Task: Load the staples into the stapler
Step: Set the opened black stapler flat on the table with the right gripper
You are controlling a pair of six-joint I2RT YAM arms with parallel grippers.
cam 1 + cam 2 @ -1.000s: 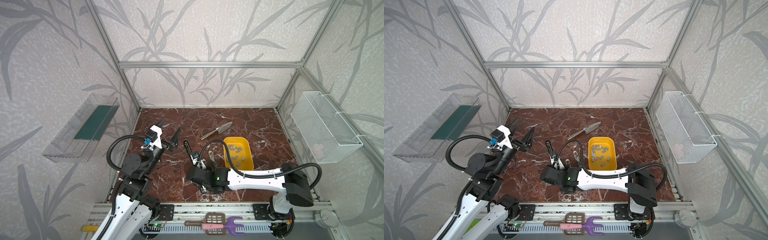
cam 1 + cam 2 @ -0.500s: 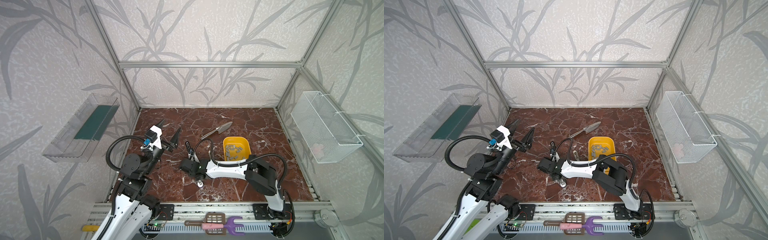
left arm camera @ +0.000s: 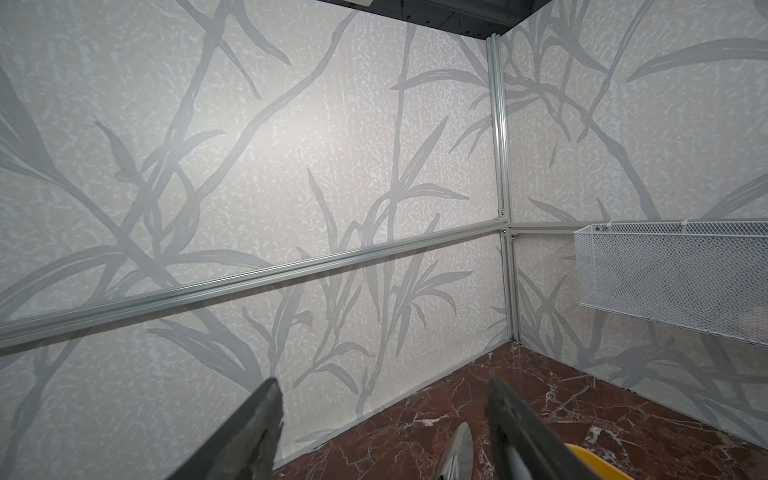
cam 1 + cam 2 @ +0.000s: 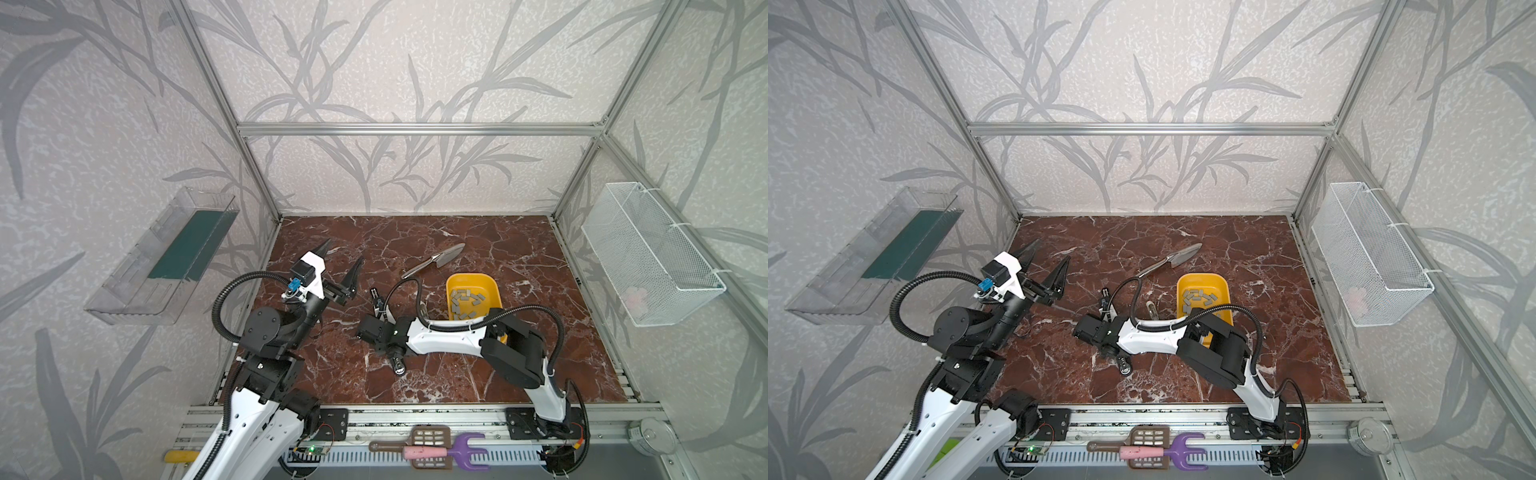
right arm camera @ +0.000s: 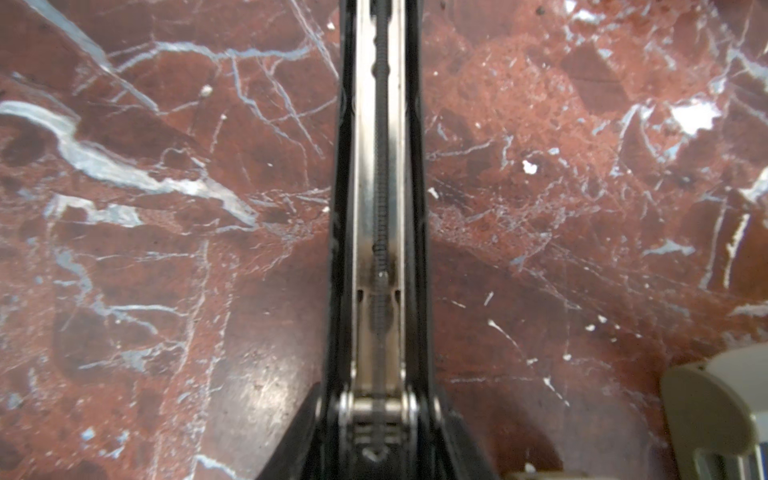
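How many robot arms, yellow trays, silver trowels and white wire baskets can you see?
robot arms: 2 (left arm, right arm)
yellow tray: 1
silver trowel: 1
white wire basket: 1
total: 5

Left arm folded, black pointed left tool (image 4: 341, 259) raised, tilted backward, fingers (image 3: 253, 419) spread wide. Right arm stretched low across the middle, wrist rolled sideways, right tool (image 4: 383, 323) clamped on open black-and-silver stapler (image 5: 378, 166).
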